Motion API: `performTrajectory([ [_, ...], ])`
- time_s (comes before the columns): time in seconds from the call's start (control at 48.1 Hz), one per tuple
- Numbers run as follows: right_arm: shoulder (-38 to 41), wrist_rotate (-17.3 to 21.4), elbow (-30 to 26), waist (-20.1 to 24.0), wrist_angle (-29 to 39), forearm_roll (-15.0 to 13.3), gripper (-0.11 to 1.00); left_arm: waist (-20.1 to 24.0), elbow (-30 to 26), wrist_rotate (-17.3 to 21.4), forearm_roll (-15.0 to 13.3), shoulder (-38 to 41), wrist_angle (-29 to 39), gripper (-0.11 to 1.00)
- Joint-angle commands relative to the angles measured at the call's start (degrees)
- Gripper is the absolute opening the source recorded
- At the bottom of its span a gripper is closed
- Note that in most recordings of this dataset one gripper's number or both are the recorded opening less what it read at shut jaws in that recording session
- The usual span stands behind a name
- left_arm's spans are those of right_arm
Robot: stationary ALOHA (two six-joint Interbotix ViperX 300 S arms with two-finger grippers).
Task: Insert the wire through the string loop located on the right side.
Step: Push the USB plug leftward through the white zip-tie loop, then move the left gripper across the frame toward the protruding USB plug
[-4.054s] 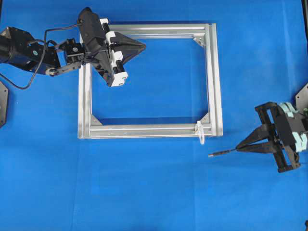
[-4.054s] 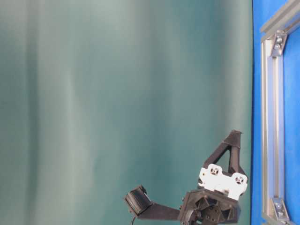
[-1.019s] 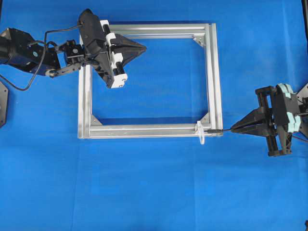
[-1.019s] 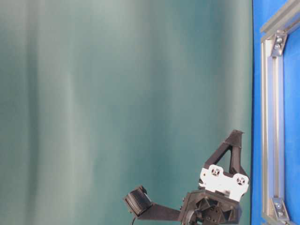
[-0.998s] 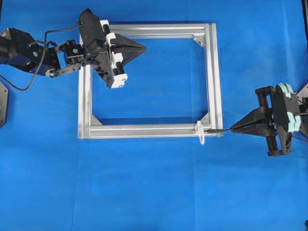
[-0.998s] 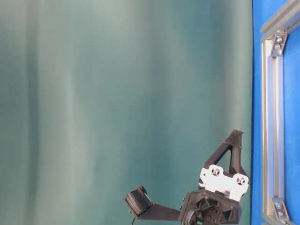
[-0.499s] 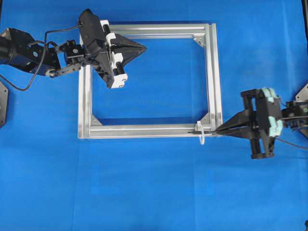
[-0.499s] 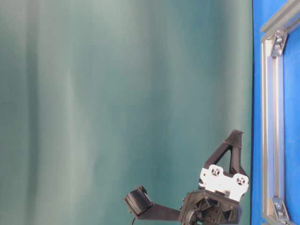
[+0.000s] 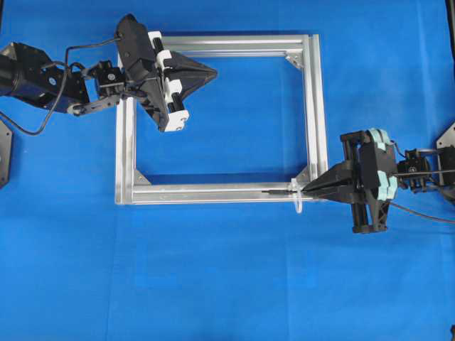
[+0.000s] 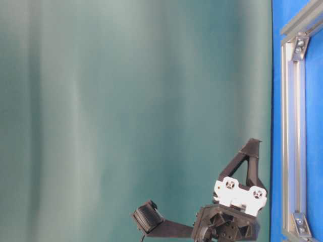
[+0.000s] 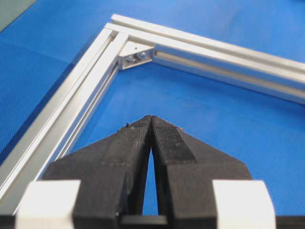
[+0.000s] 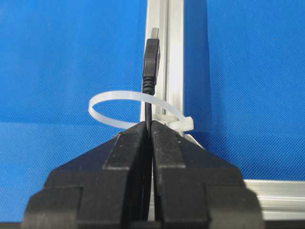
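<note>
The black wire (image 12: 151, 71) with its silvery plug tip passes through the whitish string loop (image 12: 119, 98) fixed on the near bar of the silver frame (image 9: 213, 193). My right gripper (image 12: 150, 125) is shut on the wire just behind the loop. From overhead, the right gripper (image 9: 307, 190) sits at the frame's near right corner, beside the string loop (image 9: 295, 197), and the wire (image 9: 277, 191) pokes leftward past it along the bar. My left gripper (image 9: 212, 69) is shut with nothing in it, hovering over the frame's far left corner; its tips (image 11: 150, 118) meet above blue cloth.
The square frame lies on a blue cloth, with corner brackets (image 11: 136, 56) inside its corners. The frame bar (image 10: 292, 126) and the left arm (image 10: 232, 201) appear in the table-level view. Open cloth lies in front of the frame.
My right gripper has moved left with the wire, from right of the frame to its near right corner. The plug tip has gone through the loop. The left arm has stayed still.
</note>
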Motion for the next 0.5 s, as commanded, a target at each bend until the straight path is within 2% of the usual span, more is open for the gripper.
performTrajectory([
  [0.0, -0.44, 0.09, -0.70, -0.18, -0.53, 0.18, -0.04, -0.35, -0.44, -0.09, 0.26, -1.85, -0.97, 0.00],
  [0.187, -0.44, 0.09, -0.70, -0.09, -0.62, 0.18, -0.04, -2.29, -0.26, -0.18, 0.18, -1.93, -0.97, 0.00],
  [0.312, -0.44, 0.09, -0.70, -0.18, -0.62, 0.18, -0.04, -5.71, 0.00, -0.79, 0.18, -1.85, -0.97, 0.00],
  [0.478, -0.44, 0.09, -0.70, -0.09, -0.62, 0.18, -0.04, -11.78, 0.44, -3.96, 0.18, -1.93, -0.97, 0.00],
])
